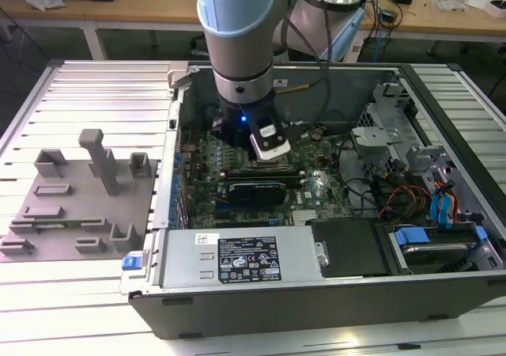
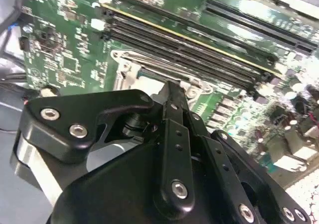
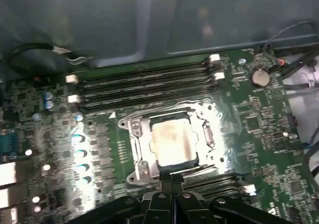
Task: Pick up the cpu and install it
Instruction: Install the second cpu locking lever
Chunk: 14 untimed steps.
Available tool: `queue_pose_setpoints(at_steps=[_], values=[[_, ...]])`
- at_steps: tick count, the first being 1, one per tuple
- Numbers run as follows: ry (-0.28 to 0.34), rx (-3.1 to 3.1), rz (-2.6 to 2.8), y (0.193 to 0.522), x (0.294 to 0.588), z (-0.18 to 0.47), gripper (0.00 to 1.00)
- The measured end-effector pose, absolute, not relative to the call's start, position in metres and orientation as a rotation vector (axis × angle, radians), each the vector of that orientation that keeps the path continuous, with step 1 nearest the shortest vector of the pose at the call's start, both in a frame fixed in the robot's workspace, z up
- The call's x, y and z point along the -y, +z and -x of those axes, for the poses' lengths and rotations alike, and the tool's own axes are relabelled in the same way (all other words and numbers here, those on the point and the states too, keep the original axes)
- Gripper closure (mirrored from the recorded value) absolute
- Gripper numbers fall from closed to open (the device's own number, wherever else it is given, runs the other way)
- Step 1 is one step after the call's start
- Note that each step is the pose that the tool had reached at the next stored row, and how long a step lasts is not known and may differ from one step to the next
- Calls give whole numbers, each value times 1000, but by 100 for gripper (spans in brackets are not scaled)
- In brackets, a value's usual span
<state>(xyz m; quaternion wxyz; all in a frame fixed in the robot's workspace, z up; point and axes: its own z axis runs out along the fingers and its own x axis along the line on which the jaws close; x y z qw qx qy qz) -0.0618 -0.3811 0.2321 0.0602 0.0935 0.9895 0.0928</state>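
Cpu (image 3: pixel 172 143) in socket (image 3: pixel 141 149), gripper (image 3: pixel 172 176) beside

The cpu (image 3: pixel 172 143) has a silvery, dull-sheen metal top. Its socket (image 3: pixel 137 139) frame is bright bare metal. The gripper (image 2: pixel 169 92) links are matt black, with shiny metal screws.

arm (image 1: pixel 237 32) reaches straight down in the exterior view, wrist vertical, blue light lit near the tool end. gripper (image 3: pixel 172 179) points down; in both wrist views the black fingers (image 2: pixel 172 109) are pressed together at the tips, nothing between them.
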Motion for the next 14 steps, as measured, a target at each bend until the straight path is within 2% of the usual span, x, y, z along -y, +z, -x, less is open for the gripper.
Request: queue_pose_setpoints(at_steps=[5, 14], values=[[269, -2991, -306, 232, 358, 50, 89], [250, -2992, -306, 235, 357, 50, 89]])
